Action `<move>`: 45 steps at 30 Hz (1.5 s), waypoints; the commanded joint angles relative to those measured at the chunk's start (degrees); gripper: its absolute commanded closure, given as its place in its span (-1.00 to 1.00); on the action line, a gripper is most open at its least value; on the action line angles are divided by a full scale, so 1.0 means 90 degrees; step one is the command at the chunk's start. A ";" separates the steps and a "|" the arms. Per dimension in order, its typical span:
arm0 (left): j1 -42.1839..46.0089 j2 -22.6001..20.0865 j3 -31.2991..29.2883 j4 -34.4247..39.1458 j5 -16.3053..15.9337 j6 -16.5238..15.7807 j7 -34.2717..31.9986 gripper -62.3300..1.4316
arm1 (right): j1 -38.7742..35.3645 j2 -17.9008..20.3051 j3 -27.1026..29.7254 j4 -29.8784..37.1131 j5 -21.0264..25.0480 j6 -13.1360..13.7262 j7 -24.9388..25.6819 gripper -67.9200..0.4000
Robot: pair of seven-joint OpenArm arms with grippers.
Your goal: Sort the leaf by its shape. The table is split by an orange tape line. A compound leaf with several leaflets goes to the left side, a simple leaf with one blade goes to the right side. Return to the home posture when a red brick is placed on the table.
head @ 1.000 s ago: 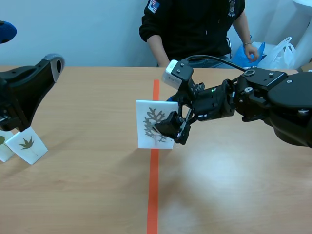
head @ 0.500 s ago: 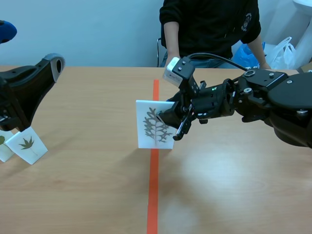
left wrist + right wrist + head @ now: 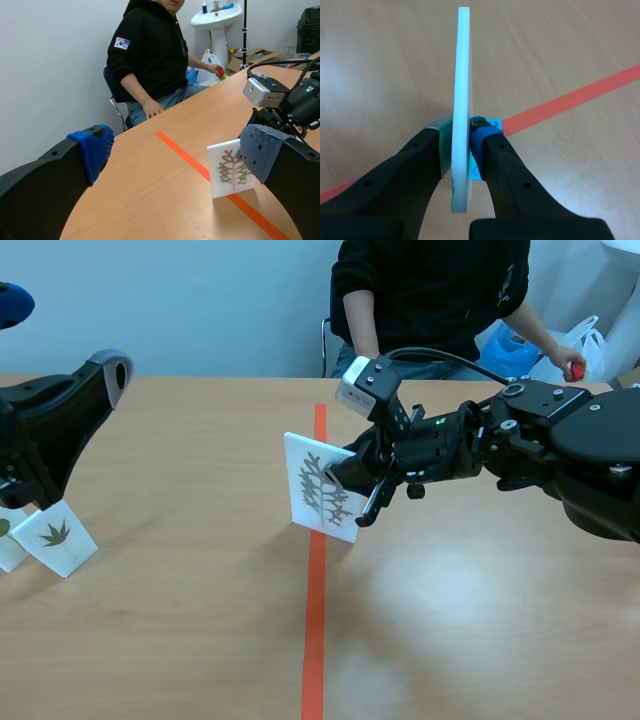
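Partly behind right tool (image 3: 356,490): leaf card (image 3: 312,486).

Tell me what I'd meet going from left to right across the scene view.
small leaf card → branching-leaf card → right gripper, shut on that card's edge → small red object held by the person

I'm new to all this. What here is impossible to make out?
- Right wrist view: the white leaf card, clamped in the right end effector, stands edge-on, so its print is hidden.
- Scene view: a second card beside the small leaf card is cut off by the picture's edge, so its leaf is unreadable.
- Scene view: the red object held by the person is too small to identify.
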 commanded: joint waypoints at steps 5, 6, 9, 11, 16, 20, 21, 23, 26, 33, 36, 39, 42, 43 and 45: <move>0.0017 0.0015 -0.0075 0.0124 -0.0061 0.0036 -0.0087 -0.74 | 0.0141 0.0032 0.0172 0.0087 0.0083 -0.0291 0.0070 0.97; 0.0017 0.0012 -0.0075 0.0124 -0.0061 0.0036 -0.0087 -0.74 | 0.0119 0.0032 0.0267 0.0090 0.0083 -0.0374 0.0063 0.97; 0.0017 0.0012 -0.0075 0.0124 -0.0061 0.0036 -0.0087 -0.74 | 0.0029 0.0034 0.0763 0.0095 0.0083 -0.0578 -0.0049 0.97; 0.0017 0.0010 -0.0075 0.0124 -0.0063 0.0036 -0.0087 -0.74 | -0.0058 0.0036 0.1224 0.0095 0.0083 -0.0733 -0.0153 0.97; 0.0017 -0.0010 -0.0075 0.0124 -0.0063 0.0036 -0.0087 -0.74 | -0.0219 0.0192 0.2414 0.0095 0.0087 -0.0894 -0.0372 0.97; 0.0017 -0.0027 -0.0075 0.0124 -0.0063 0.0034 -0.0087 -0.74 | -0.0427 0.0444 0.3303 0.0095 0.0090 -0.1020 -0.0559 0.97; 0.0017 -0.0029 -0.0075 0.0124 -0.0063 0.0034 -0.0087 -0.74 | -0.0510 0.0522 0.3519 0.0095 0.0090 -0.1069 -0.0580 0.97; 0.0017 -0.0080 -0.0075 0.0124 -0.0063 0.0034 -0.0087 -0.74 | -0.0721 0.0665 0.3961 0.0095 0.0092 -0.1163 -0.0636 0.97; 0.0017 -0.0146 -0.0075 0.0124 -0.0063 0.0034 -0.0087 -0.75 | -0.1120 0.0874 0.4648 0.0095 0.0119 -0.1338 -0.0668 0.97; 0.0017 -0.0223 -0.0075 0.0124 -0.0066 0.0034 -0.0087 -0.74 | -0.2212 0.1149 0.6263 0.0095 0.0491 -0.1348 -0.0680 0.97; 0.0017 -0.0219 -0.0075 0.0124 -0.0066 0.0034 -0.0087 -0.74 | -0.2732 0.1144 0.6900 0.0095 0.0707 -0.1345 -0.0716 0.97; 0.0017 -0.0219 -0.0075 0.0124 -0.0066 0.0034 -0.0087 -0.74 | -0.3184 0.1141 0.7512 0.0095 0.0911 -0.1345 -0.0714 0.97; 0.0017 -0.0219 -0.0075 0.0124 -0.0066 0.0034 -0.0087 -0.74 | -0.3512 0.1141 0.8048 0.0095 0.1035 -0.1345 -0.0673 0.97; 0.0017 -0.0219 -0.0075 0.0124 -0.0066 0.0034 -0.0087 -0.74 | -0.3587 0.1141 0.8174 0.0095 0.1088 -0.1345 -0.0661 0.97; 0.0017 -0.0219 -0.0075 0.0124 -0.0066 0.0034 -0.0087 -0.74 | -0.3699 0.1144 0.8318 0.0095 0.1195 -0.1326 -0.0665 0.97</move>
